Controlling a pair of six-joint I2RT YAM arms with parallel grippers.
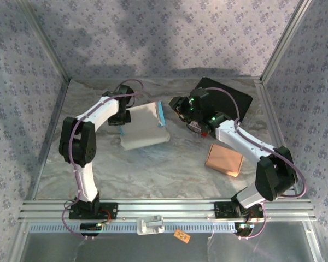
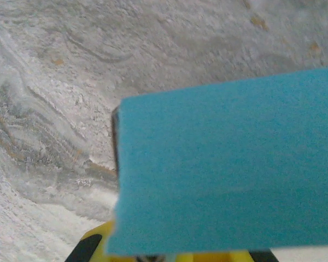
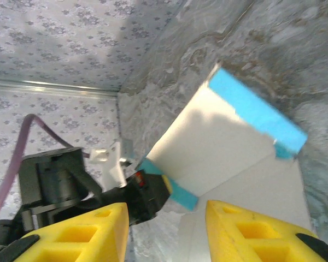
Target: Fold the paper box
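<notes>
1. Paper box, a flat white card blank edged with blue flaps, lies on the grey marbled counter in the overhead view, between the two arms and toward the back left. Your left arm reaches to its left edge and your right arm to its far right corner, so each side has a tool at a flap. A tan cardboard box and a black rectangular board sit well apart to the right, out of the fold's way.

2. From the left wrist, a blue card flap sits close to the lens, raised off the counter and running down into the yellow left jaws, which are closed on it. That pinch looks meant to stand the side wall up and anchor the blank.

3. From the right wrist, the right jaws stand apart with nothing between them, above the white panel. Beyond it, the far blue flap is tilted up, and the left jaws pinch the flap at the opposite edge. By my judgement, the open right jaws are lined up for you to take or press the next flap.
</notes>
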